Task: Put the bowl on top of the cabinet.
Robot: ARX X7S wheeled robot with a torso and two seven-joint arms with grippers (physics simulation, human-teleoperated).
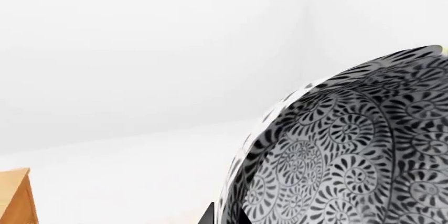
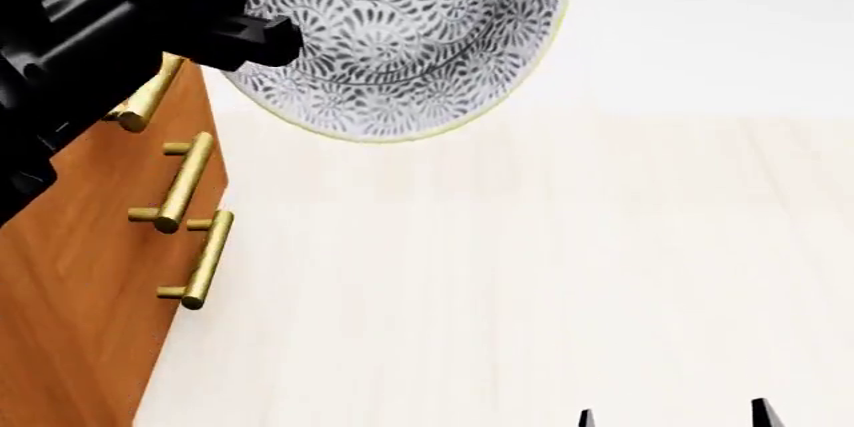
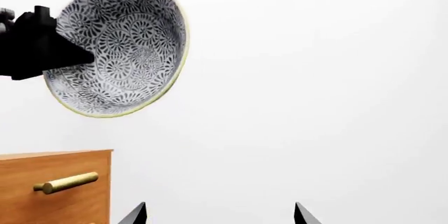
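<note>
Left end effector (image 2: 267,37) clamped on the bowl (image 2: 400,37), held high and tipped on edge, just off the cabinet (image 2: 80,277) corner at 2 o'clock. Right end effector (image 3: 218,214) spread wide, empty. Best leveled first, carried over the top, then lowered gently before release.

Bowl (image 2: 400,37) top cut off.

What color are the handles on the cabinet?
The handles are brass-gold, on the orange-brown cabinet; clearest in the head view.
</note>
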